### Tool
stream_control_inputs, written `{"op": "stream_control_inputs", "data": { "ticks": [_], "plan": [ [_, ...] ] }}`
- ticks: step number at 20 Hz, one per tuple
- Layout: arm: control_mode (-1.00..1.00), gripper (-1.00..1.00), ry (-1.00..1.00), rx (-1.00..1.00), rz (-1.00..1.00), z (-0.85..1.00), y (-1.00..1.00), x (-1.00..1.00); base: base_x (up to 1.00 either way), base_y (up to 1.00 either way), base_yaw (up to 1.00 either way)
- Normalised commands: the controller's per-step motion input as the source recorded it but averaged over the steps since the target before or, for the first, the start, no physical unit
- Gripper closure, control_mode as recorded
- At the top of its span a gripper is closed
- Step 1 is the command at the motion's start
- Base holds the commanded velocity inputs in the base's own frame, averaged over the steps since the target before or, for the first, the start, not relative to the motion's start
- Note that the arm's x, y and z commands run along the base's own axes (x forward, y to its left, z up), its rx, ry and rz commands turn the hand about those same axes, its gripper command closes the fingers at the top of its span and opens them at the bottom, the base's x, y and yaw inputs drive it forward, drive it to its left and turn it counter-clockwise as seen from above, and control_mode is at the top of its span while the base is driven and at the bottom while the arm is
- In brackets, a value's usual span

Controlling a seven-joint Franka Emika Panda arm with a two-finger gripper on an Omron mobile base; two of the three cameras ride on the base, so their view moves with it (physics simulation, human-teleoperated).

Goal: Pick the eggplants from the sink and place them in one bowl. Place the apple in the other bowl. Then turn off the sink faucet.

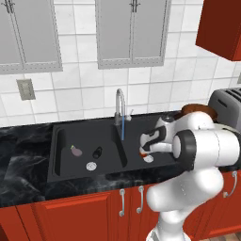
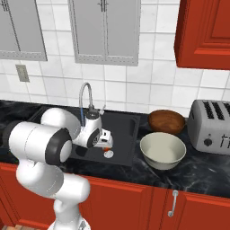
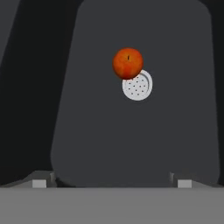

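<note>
In the left base view the black double sink [image 1: 61,141] runs across the counter. In its left basin the pale purple eggplant [image 1: 76,151] lies at about ten o'clock from the left drain [image 1: 91,165], and the dark eggplant [image 1: 97,152] at about one o'clock from it, the two near each other but apart. The gooseneck faucet [image 1: 120,106] rises behind the divider, with a blue stream [image 1: 123,129] falling from its spout, so I judge it is running.

The gripper [image 1: 147,151] hangs over the right basin, just above a sliver of red-orange showing at the right drain [image 1: 148,158].

In the hand view the gripper [image 3: 111,183] has its two tips spread wide at the bottom corners with nothing between them: it is fully parted and empty. The apple [image 3: 127,63] lies ahead of the tips at roughly twelve to one o'clock, well apart from them, on the basin floor. It overlaps the upper left edge of the drain disc [image 3: 138,85], which sits at about five o'clock from it. Being round, it offers no long axis to line up with. The coming move, as I judge it, turns on carrying the hand forward and slightly right until the apple sits midway between the tips.

In the right base view the reddish-brown bowl [image 2: 166,121] stands at about twelve o'clock from the grey-cream bowl [image 2: 163,150], just behind it, both on the counter right of the sink.
</note>
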Motion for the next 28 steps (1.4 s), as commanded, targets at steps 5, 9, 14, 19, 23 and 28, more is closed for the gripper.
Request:
{"op": "stream_control_inputs", "data": {
  "ticks": [5,9,14,19,23,28],
  "plan": [
    [-1.00,-1.00,0.00,0.00,0.00,-0.17,0.00,0.21,0.00,0.00,0.00],
    [-1.00,-1.00,0.00,0.00,0.00,-0.16,0.00,0.22,0.00,0.00,0.00],
    [-1.00,-1.00,0.00,0.00,0.00,-0.17,0.00,0.21,0.00,0.00,0.00],
    [-1.00,-1.00,0.00,0.00,0.00,-0.17,0.00,0.22,0.00,0.00,0.00],
    [-1.00,-1.00,0.00,0.00,0.00,-0.18,0.00,0.21,0.00,0.00,0.00],
    [-1.00,-1.00,0.00,0.00,0.00,-0.16,0.00,0.24,0.00,0.00,0.00]
  ]
}}
